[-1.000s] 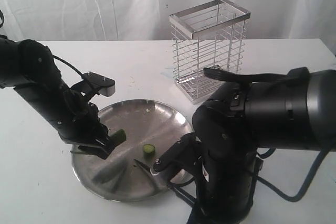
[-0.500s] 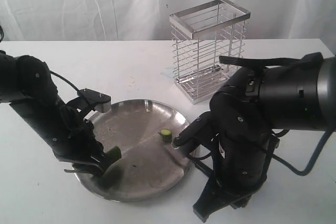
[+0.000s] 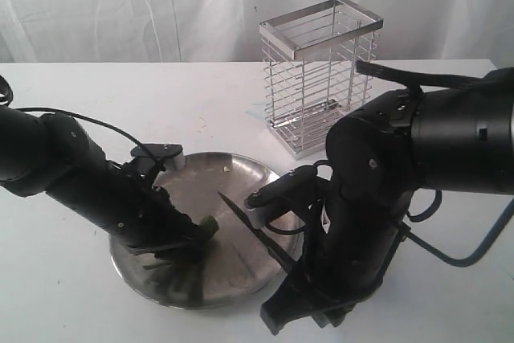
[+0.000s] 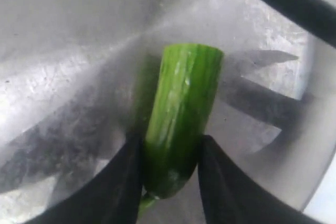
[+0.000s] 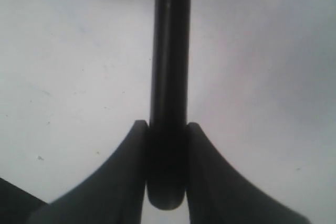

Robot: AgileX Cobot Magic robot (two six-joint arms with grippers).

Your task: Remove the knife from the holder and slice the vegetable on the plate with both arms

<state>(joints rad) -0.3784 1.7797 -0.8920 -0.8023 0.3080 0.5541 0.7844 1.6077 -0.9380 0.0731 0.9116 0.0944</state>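
Over the plate (image 3: 241, 173) we see the vegetable (image 4: 181, 119) pinched by our left end effector (image 4: 169, 167). Our right end effector (image 5: 167, 148) clamps the knife (image 5: 169, 51), whose far end is cut off in the right wrist view.

Handle of the knife (image 3: 275, 248) is hidden behind the right arm (image 3: 377, 190); the vegetable (image 3: 210, 226) is mostly covered by the left gripper (image 3: 189, 240); the right arm runs off the right edge.

I see a white bench (image 3: 201, 94) carrying two things directly. The round steel plate (image 3: 241, 186) lies flat toward the front of the exterior view. The chrome wire holder (image 3: 321, 78) stands upright behind it to the right, near but apart.
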